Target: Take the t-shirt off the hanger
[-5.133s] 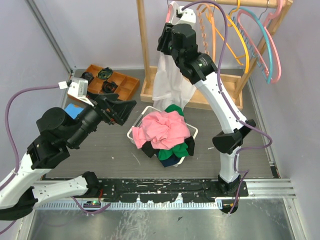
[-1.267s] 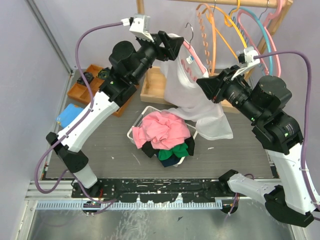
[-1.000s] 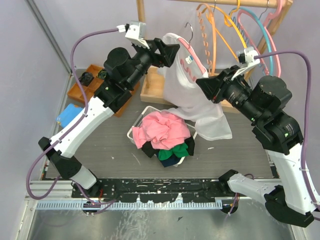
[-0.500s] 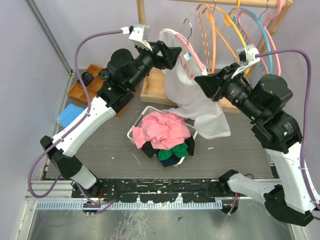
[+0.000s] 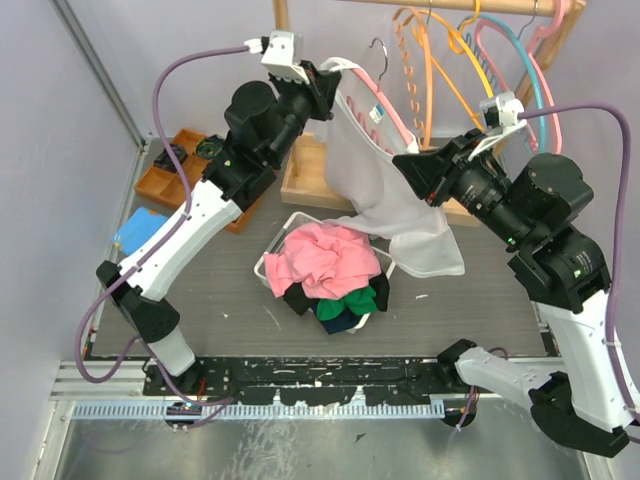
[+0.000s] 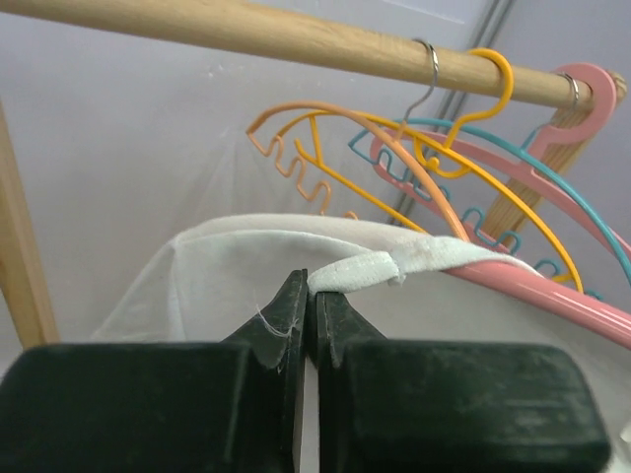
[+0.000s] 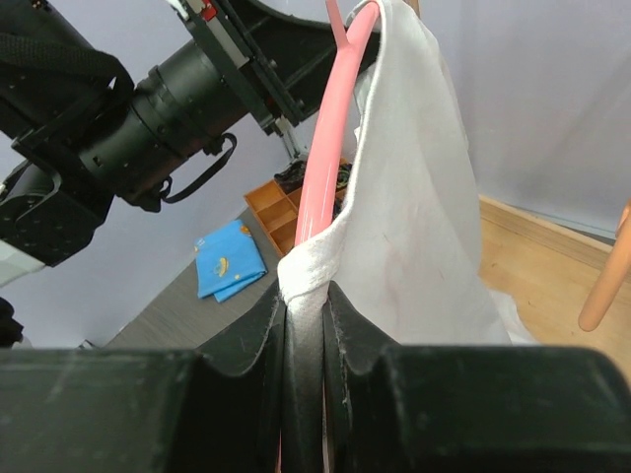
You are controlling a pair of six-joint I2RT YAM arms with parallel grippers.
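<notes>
Your left arm rises from its base, bends at the elbow out over the table's left side, then stretches up and rightwards. The left gripper (image 5: pixel 326 88) arrives level at the top of the white t-shirt (image 5: pixel 368 165). In the left wrist view its fingers (image 6: pixel 288 307) stand almost together, nipping the end of the shirt's ribbed edge band.

Your right arm stands tall on the right, folded over at the top, with the forearm reaching left. The right gripper (image 5: pixel 405 166) meets the shirt's lower shoulder. The jaws are narrow and clamped on a bunched fold of white cloth, just where it wraps the pink plastic hanger (image 7: pixel 330 148). The hanger's arm is inside the pinch too.

The shirt is on the hanger, draped between the two grippers. Its body hangs down towards the white wire basket (image 5: pixel 268 262) of coloured clothes. The hanger's hook is up by the wooden rail (image 6: pixel 296 39).
</notes>
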